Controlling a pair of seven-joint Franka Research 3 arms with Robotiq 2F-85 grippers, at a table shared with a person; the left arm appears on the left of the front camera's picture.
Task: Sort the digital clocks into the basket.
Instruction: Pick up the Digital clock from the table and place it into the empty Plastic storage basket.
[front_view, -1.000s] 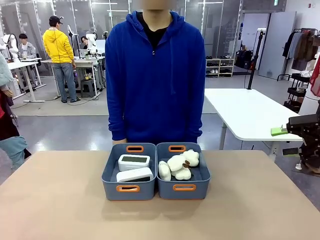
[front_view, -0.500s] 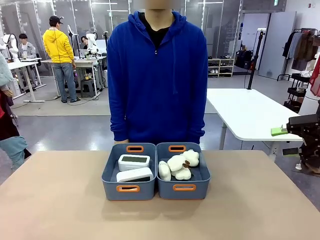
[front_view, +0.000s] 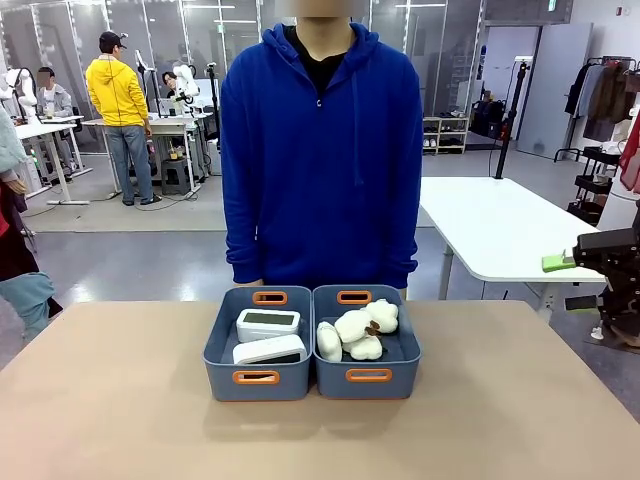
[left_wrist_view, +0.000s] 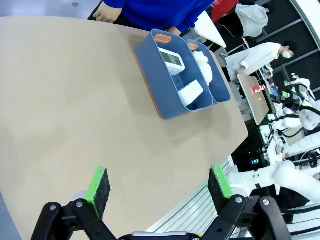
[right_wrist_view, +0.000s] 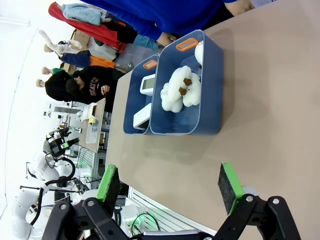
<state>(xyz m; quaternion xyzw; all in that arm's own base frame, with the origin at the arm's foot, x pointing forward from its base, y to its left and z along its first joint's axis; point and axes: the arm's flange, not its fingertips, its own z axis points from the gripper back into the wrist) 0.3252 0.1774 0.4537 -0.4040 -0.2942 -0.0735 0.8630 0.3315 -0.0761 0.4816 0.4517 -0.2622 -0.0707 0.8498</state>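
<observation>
**Both clocks lie in the left bin, grippers hang empty**

Beige and bare around its middle, the tabletop (front_view: 120, 400) carries two blue-grey rectangular plastic bins with orange-rimmed handle slots, set side by side and touching. Inside the left basket (front_view: 222, 352) lie the two white rounded-rectangular digital clocks: the far clock (front_view: 268, 323) rests with its dark grey-green screen facing up, and the near clock (front_view: 270, 349) lies just in front of it, tilted toward the robot. Beside it, the right bin (front_view: 405, 350) holds a heap of white lumpy soft mushroom-like items (front_view: 357, 328). A person in a blue hooded sweatshirt (front_view: 320, 150) stands at the far edge behind the bins. Well apart from the bins, the left gripper (left_wrist_view: 159, 186) hangs over the table, its green-padded jaws spread wide on nothing. Likewise the right gripper (right_wrist_view: 170, 186) has its jaws wide apart and empty.
</observation>
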